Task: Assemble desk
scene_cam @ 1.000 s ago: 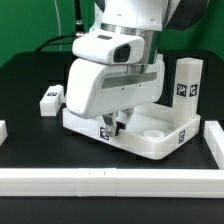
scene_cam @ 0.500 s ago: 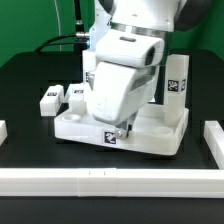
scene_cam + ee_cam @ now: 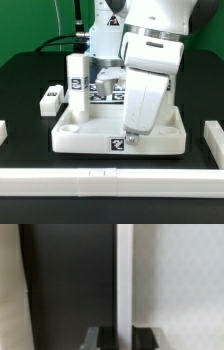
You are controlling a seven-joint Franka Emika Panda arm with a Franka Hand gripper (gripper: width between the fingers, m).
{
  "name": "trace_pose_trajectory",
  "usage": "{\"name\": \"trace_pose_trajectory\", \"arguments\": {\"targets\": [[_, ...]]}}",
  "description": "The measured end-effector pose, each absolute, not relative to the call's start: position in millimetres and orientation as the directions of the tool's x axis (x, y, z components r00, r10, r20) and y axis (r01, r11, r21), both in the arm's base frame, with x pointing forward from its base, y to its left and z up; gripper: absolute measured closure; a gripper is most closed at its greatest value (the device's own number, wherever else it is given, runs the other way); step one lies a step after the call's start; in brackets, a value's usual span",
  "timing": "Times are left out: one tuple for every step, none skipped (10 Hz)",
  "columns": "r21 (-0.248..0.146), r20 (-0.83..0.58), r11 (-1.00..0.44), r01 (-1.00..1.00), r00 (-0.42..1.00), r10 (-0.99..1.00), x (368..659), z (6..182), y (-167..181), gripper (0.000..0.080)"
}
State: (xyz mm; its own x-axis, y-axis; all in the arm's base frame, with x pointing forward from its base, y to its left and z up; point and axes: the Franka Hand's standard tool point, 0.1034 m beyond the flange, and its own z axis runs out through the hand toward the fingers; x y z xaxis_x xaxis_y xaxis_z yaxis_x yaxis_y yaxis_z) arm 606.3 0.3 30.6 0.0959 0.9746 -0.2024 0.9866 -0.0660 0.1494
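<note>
- The gripper (image 3: 128,140) is pressed together on the front wall of the desk top (image 3: 85,135), just beside the square tag (image 3: 118,143) on that wall.
- The wrist view confirms the pinch: the thin white wall runs between the two dark fingers (image 3: 100,336), with the black table (image 3: 60,280) on one side and the pale tray floor on the other.
- The desk top lies flat on the table, roughly central. Its front wall faces the front rail (image 3: 100,180) but stands apart from it.
- An upright leg (image 3: 75,78) stands at the tray's rear corner on the exterior view's left. More tagged white pieces show behind the arm, too hidden to count.
- A loose leg (image 3: 50,98) lies on the table just off the tray, to the exterior view's left.
- The step in hand looks like shifting or squaring the tray by its rim, not lifting it.
- To do that well, hold the wall low and centred between the pads so it cannot twist out.
- Drag level and slowly — a jerk or tilt could topple the upright leg.
- Watch the clearance on the side of the loose leg, so the tray does not push it along.
- Release only once the tray sits flat and steady — then draw straight up off the wall.
</note>
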Motion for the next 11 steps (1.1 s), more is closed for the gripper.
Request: {"name": "trace_pose_trajectory", "arguments": {"targets": [[0.146,-0.198,-0.088,0.985,0.116,0.973,607.5,30.9,8.0,0.0733],[0.14,-0.198,-0.088,0.986,0.115,0.974,616.3,33.3,17.9,0.0734],[0.143,-0.198,-0.081,0.986,0.109,0.974,627.0,35.7,24.0,0.0734],[0.148,-0.199,-0.077,0.986,0.106,0.974,635.5,37.9,27.8,0.0736],[0.144,-0.205,-0.077,0.987,0.105,0.973,643.4,39.9,29.4,0.0737],[0.148,-0.209,-0.076,0.986,0.106,0.972,651.6,42.8,30.3,0.0737],[0.155,-0.208,-0.073,0.985,0.105,0.972,656.8,45.1,32.2,0.0737],[0.151,-0.209,-0.079,0.985,0.11,0.972,658.5,46.5,34.7,0.0739],[0.153,-0.208,-0.08,0.985,0.111,0.972,661.1,46.6,37.9,0.0739],[0.154,-0.207,-0.079,0.985,0.11,0.972,664.9,45.6,42.7,0.0739],[0.155,-0.209,-0.079,0.985,0.111,0.972,668.3,45.6,43.5,0.0739]]}}
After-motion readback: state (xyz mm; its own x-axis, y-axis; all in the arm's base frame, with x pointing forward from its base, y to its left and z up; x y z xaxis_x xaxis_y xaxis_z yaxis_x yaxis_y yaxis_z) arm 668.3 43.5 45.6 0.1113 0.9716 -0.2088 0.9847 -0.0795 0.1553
